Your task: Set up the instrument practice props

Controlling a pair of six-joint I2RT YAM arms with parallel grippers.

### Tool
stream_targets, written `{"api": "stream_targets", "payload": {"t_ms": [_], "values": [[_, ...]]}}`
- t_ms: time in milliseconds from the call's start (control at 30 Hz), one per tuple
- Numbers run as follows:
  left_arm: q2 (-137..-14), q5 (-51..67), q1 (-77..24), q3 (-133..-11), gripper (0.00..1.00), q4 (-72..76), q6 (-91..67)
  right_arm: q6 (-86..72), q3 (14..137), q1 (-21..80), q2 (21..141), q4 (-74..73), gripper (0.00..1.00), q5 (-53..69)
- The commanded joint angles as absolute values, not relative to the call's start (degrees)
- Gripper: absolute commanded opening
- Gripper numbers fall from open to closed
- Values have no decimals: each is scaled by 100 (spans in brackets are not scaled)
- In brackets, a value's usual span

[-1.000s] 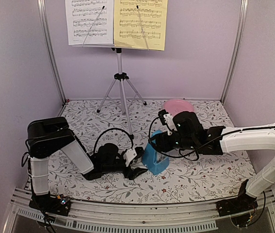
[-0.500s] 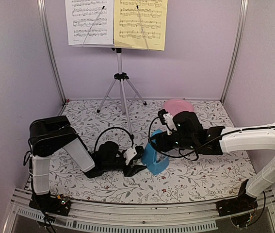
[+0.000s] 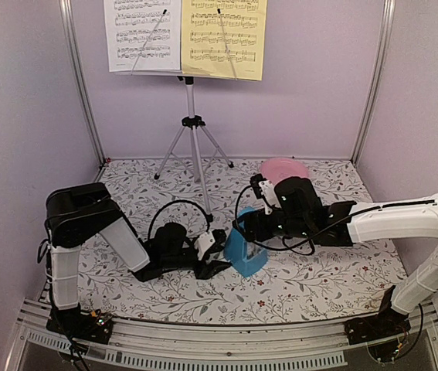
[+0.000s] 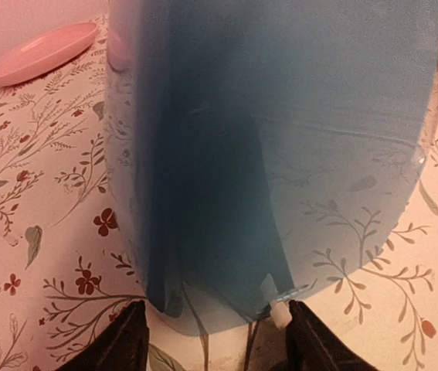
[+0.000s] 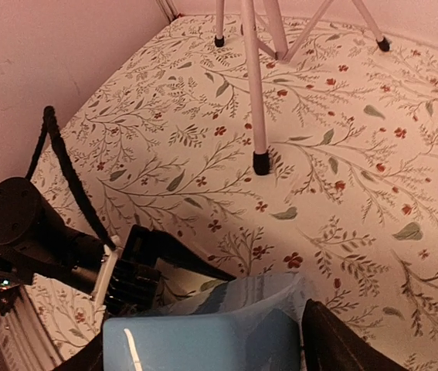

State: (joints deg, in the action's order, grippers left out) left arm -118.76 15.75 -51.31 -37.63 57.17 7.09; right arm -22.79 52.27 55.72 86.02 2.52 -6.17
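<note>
Placing the blue metronome (image 3: pixel 246 251) on the desk (image 3: pixel 319 278), centre-near: left hand (image 3: pixel 219 260) is open beside its base, right hand (image 3: pixel 249 226) straddles its top, grip unclear; next, release cleanly, leaving it upright.

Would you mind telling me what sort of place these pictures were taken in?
Probably a robot test booth staged as a music practice corner: metal posts framing plain walls, a flowered cloth underneath, and a music stand with sheet music at the back.
</note>
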Motion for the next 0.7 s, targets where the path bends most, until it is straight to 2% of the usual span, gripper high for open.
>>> {"api": "stream_targets", "payload": {"t_ms": [0,167,300,533,667], "values": [[-11650,1643,-5099,-3710,65,5838,602,-2542,5271,5684,8581,360,80,69],[-11214,1354,-5105,-3276,66,5932,256,-2464,5195,5643,7960,390,98,126],[-10837,1292,-5107,-2784,61,6309,-268,-2465,4924,5384,7201,432,100,198],[-10841,1413,-5132,-2537,34,6432,-844,-2857,3772,4376,6364,787,90,827],[-10964,1476,-5151,-2611,25,6494,-982,-2938,3254,4061,6648,1058,76,1035]]}}
